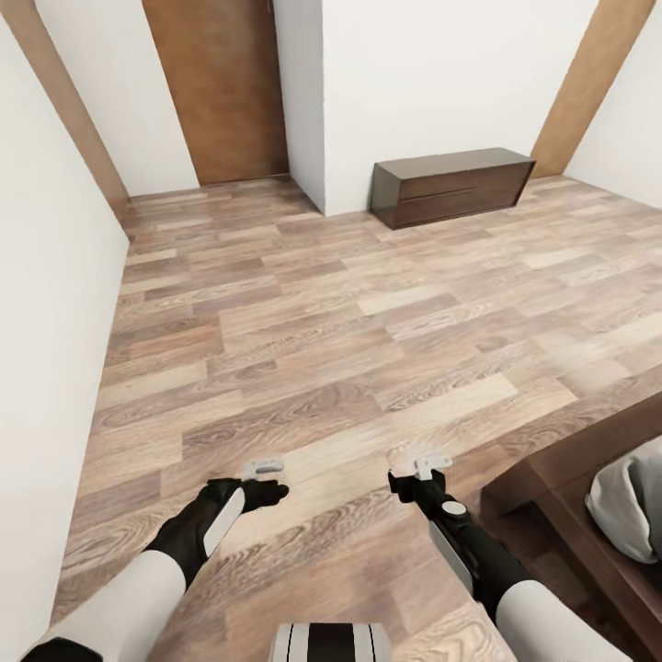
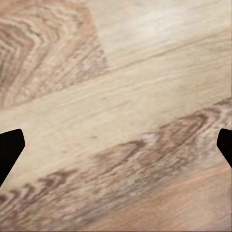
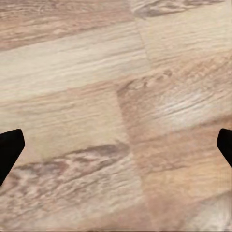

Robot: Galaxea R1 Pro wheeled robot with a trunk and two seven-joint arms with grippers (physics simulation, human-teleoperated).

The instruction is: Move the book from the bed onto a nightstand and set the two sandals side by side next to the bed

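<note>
In the head view the dark-brown wooden bed frame with its light-grey mattress (image 1: pixel 588 515) lies at 4 o'clock, nearer the right gripper (image 1: pixel 430 465) than the left gripper (image 1: pixel 265 467), while each wrist view shows bare wood-plank floor (image 2: pixel 121 111) between widely spread fingertips (image 3: pixel 9 147), nothing held.

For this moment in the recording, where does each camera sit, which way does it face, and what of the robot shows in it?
Head view: up on the robot's head, looking forward and down across the wood floor toward a low dark cabinet and a brown door; both arms, the left claw and right claw show, with a bed corner at the right.
Left wrist view: near the left claw, facing down at floor planks; two dark fingertips at the edges.
Right wrist view: same, near the right claw; fingertips apart.
Shared: all views show the plank floor.
</note>
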